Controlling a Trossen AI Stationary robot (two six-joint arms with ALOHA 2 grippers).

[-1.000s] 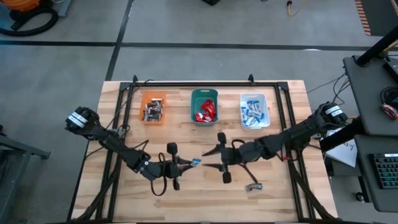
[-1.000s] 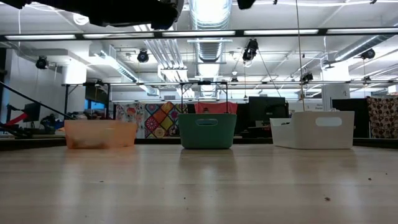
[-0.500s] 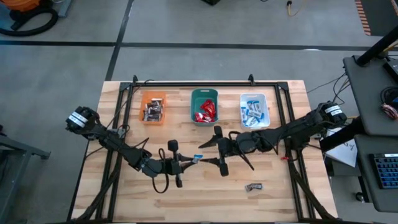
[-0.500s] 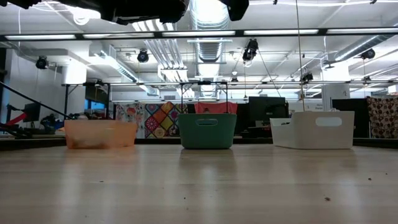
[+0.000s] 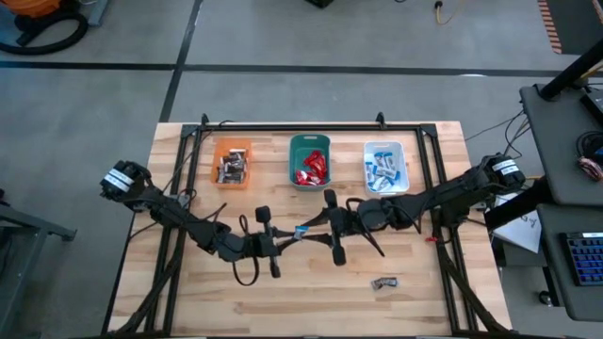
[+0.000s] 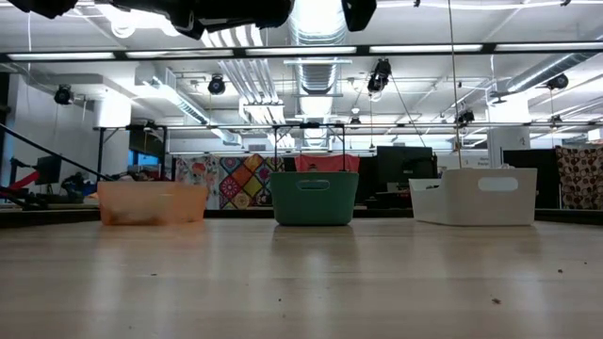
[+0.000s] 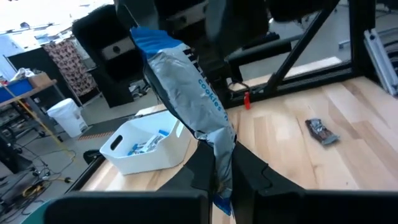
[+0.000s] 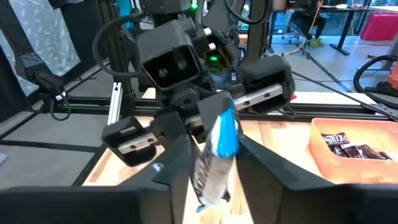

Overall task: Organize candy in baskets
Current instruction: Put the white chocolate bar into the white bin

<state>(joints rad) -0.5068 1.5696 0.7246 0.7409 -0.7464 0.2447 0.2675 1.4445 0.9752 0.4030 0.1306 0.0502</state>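
From above, most of the sorting is looking done: the orange basket (image 5: 232, 163) is holding dark-wrapped bars, the teal basket (image 5: 309, 160) red ones, and the white basket (image 5: 385, 167) blue-and-white ones. The two arms are meeting at mid-counter (image 5: 424, 292), with a blue-and-white candy bar (image 5: 301, 233) passing between the left gripper (image 5: 285, 239) and the right gripper (image 5: 320, 228). One dark-wrapped candy (image 5: 382, 282) is lying alone on the wood nearer the front, apart from everything, waiting its turn.

At table height, the three baskets are standing in a row at the back; the arms are only showing as dark shapes overhead.

From the left wrist, its gripper is pinching the bar (image 7: 186, 99) by one end, the bar standing up toward the other arm, with the white basket (image 7: 146, 144) and the stray dark candy (image 7: 321, 131) beyond.

From the right wrist, that gripper's fingers (image 8: 178, 158) are flanking the bar's other end (image 8: 214, 155); I cannot tell whether they are gripping yet.
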